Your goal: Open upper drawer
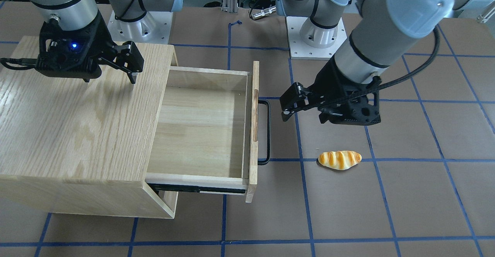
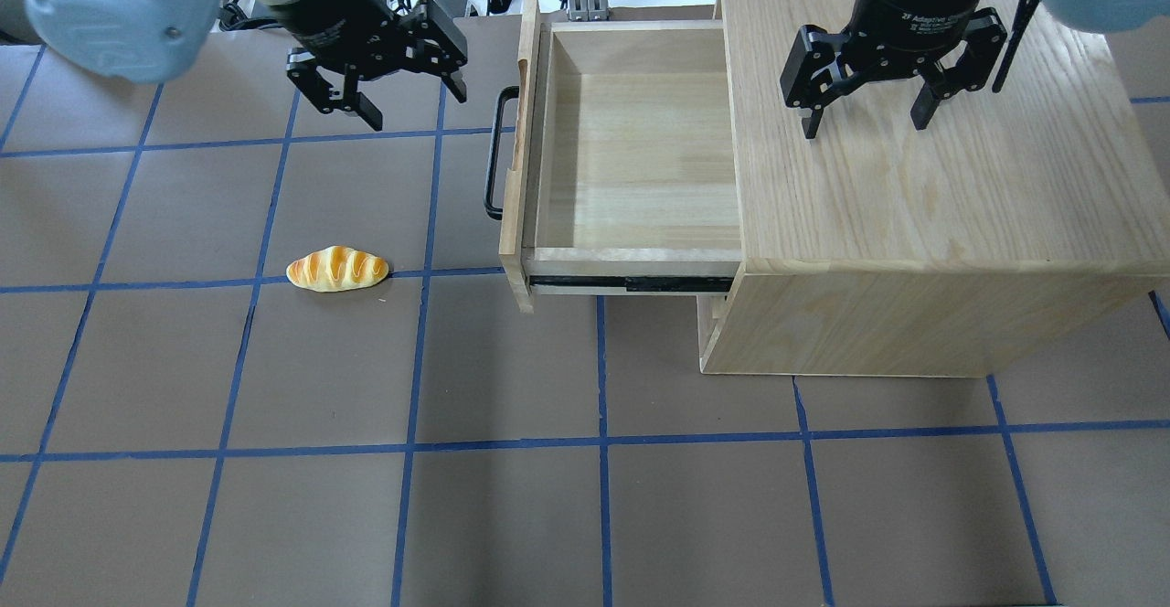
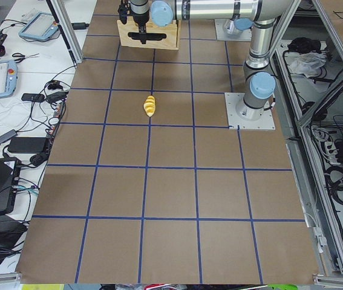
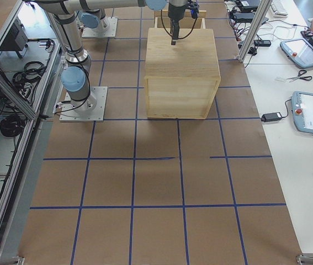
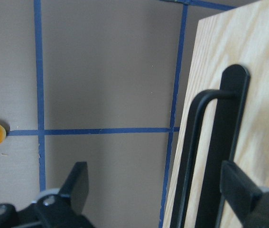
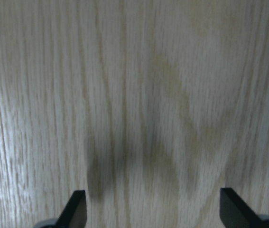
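Observation:
The upper drawer (image 2: pixel 631 159) is pulled well out of the oak cabinet (image 2: pixel 914 214), and its pale-wood inside is bare. Its front panel carries a long black bar handle (image 2: pixel 494 152) and an oblong slot. My left gripper (image 2: pixel 416 106) is open and empty, and hovers above the table a little way from the handle, not touching it. In the left wrist view the handle (image 5: pixel 205 156) and front panel (image 5: pixel 229 57) lie near the right finger (image 5: pixel 238 190). My right gripper (image 2: pixel 865 124) is open and empty just above the cabinet top (image 6: pixel 134 95).
A toy bread roll (image 2: pixel 337 269) lies on the brown table on a blue tape line, out in front of the drawer's handle side. A second drawer sits shut below the open one. The arm bases stand at the table's robot side.

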Robot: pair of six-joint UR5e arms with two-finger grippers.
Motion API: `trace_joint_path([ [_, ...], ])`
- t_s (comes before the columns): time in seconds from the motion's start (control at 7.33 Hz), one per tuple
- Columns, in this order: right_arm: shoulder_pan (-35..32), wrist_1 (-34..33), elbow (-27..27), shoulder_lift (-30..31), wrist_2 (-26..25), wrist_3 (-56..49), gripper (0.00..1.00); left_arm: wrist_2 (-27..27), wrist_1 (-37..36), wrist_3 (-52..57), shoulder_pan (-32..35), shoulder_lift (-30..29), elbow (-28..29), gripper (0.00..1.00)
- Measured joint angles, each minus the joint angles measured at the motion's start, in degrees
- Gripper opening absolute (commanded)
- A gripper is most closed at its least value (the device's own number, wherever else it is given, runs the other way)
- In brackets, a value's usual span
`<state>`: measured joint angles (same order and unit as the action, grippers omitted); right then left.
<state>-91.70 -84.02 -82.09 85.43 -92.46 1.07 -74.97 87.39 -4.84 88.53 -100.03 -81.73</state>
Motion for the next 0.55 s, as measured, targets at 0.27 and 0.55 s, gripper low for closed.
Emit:
trace_joint_path([
  [0.27,-0.01,0.0,0.0,0.0,0.0,0.0,1.0,-3.51,4.93,7.81,-5.53,3.63,0.2,1.0],
  [0.55,-0.03,0.0,0.0,0.0,0.0,0.05,1.0,-10.8,7.47,9.91,-7.0,7.12,0.01,1.0],
])
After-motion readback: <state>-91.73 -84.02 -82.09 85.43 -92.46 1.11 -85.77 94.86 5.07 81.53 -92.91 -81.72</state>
